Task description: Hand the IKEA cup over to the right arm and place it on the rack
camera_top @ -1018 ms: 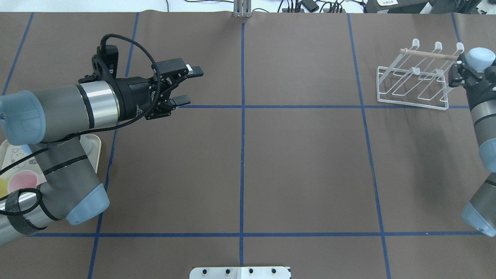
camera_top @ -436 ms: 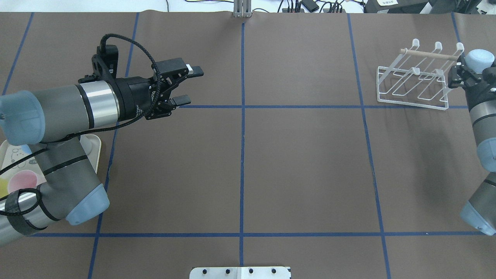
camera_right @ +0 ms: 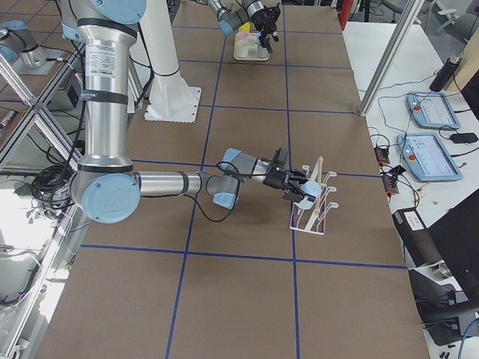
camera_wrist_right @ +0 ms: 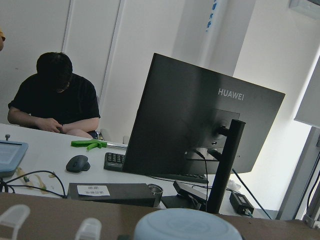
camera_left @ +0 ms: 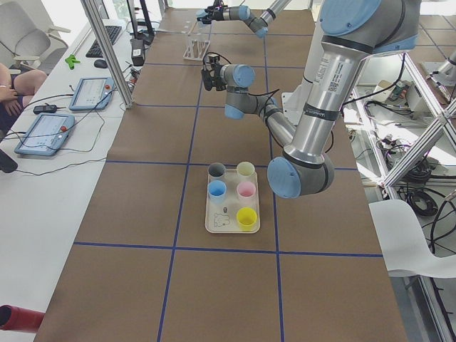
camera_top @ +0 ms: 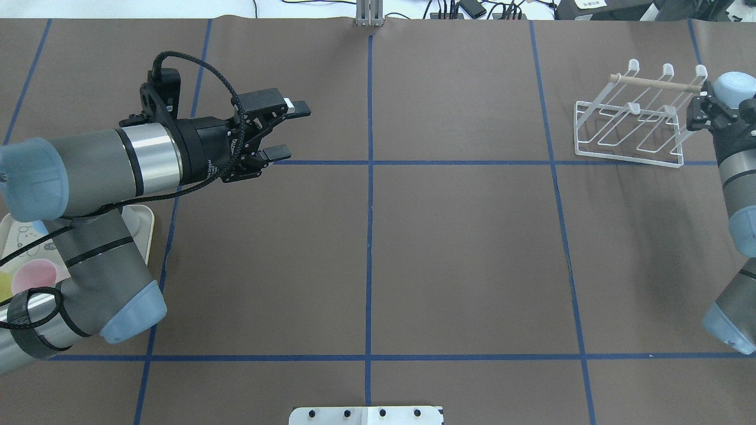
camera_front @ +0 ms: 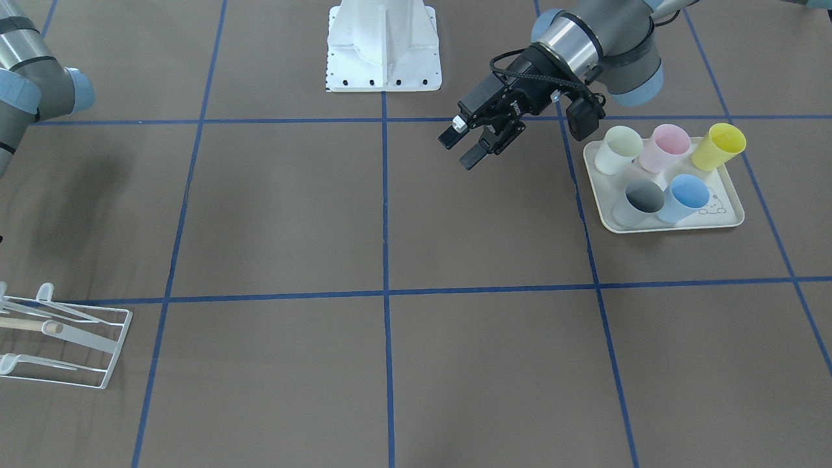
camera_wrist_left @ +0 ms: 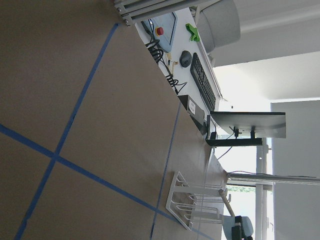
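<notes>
The right pincer [camera_right: 301, 190] grips the pale blue IKEA cup [camera_top: 734, 87] just beside the end prong [camera_top: 701, 71] of the rack [camera_top: 633, 108], so I think a lowering off-centre could catch the dowel [camera_top: 649, 82] and shove the light rack; the left pincer [camera_top: 292, 131] hangs open, empty.

2 grey arms [camera_top: 88, 171], pale-blue joint caps [camera_top: 133, 310], silver wrist ring [camera_top: 150, 159], black braided cable [camera_top: 207, 68]
</notes>
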{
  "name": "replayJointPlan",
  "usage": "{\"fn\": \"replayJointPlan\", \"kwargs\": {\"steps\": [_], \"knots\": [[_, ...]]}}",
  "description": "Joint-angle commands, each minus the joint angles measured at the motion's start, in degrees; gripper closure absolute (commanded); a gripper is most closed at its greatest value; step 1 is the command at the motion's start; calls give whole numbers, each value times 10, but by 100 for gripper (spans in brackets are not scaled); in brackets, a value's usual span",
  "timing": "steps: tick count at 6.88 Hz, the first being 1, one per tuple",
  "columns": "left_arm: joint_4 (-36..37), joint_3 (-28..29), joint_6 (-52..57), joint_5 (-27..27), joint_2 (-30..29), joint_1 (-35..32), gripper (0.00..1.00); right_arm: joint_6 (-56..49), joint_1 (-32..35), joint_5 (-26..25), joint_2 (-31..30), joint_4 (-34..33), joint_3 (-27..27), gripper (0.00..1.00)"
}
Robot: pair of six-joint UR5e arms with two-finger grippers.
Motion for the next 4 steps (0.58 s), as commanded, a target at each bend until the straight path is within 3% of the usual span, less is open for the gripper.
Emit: {"fn": "replayJointPlan", "kwargs": {"steps": [1, 4], "knots": [[1, -2, -1, 0, -1, 0, 0, 1, 11, 2, 17, 0, -26, 100], [2, -2, -1, -1, -1, 0, 0, 0, 20, 9, 20, 0, -32, 100]]}}
